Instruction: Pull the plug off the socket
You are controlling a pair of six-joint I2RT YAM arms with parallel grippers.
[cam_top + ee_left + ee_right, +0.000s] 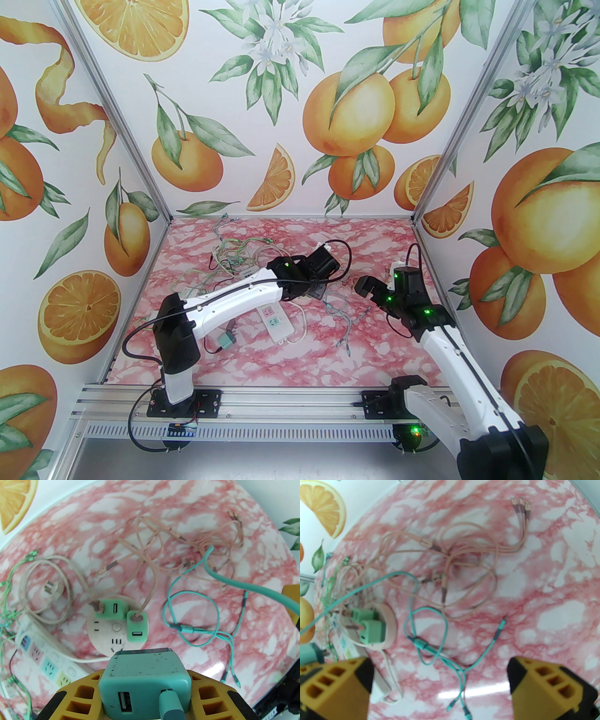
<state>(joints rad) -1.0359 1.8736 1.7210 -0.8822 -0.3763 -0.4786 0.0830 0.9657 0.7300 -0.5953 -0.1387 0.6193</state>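
The left gripper clamps the teal plug, held near the round socket and hiding its near rim; the plug's prongs show at the left edge of the right wrist view. Rightward, the right gripper hangs with jaws wide apart over a teal cable.

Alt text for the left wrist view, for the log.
The left gripper grips a teal charger, cable attached, in front of a round socket that holds two green chargers. Pink cables and a teal cable sprawl over the pink table.

Pink cables and a teal cable clutter the tabletop beside the socket.
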